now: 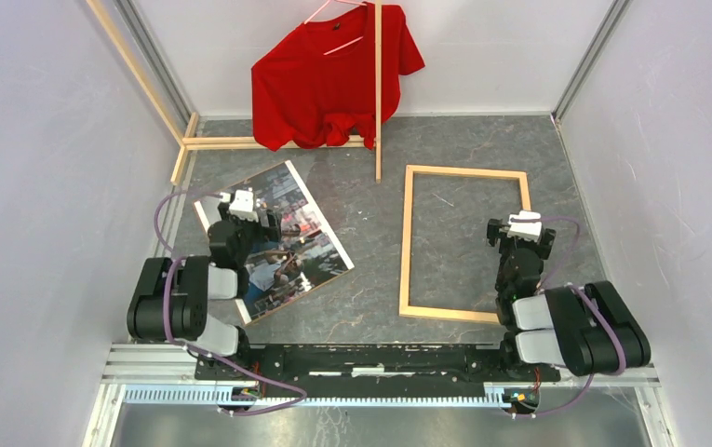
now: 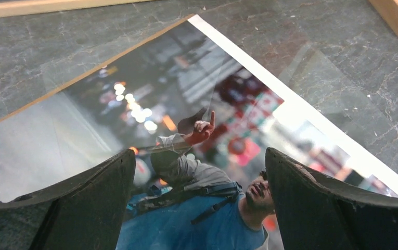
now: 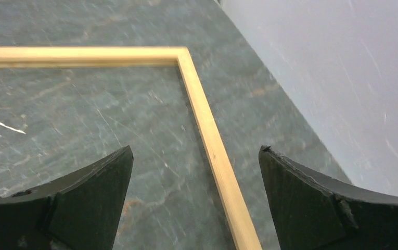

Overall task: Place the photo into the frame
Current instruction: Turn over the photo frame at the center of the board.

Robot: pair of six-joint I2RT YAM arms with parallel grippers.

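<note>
The photo [image 1: 307, 235], a glossy colour print with a white border, lies face up and turned at an angle on the left half of the grey table. My left gripper [image 1: 253, 212] hovers open over its upper part; in the left wrist view the photo [image 2: 196, 104] fills the space between and beyond the black fingers [image 2: 103, 198]. The frame [image 1: 409, 242], thin light wood, lies flat right of centre. My right gripper [image 1: 521, 233] stands open over its right strip, and the frame [image 3: 207, 125] strip runs between the fingers [image 3: 300, 198] without touching them.
A red T-shirt [image 1: 329, 79] on a hanger hangs at the back wall. A light-wood clothes rack stands at the back and back left [image 1: 231, 142]. Pale walls close the table on the left, right and back.
</note>
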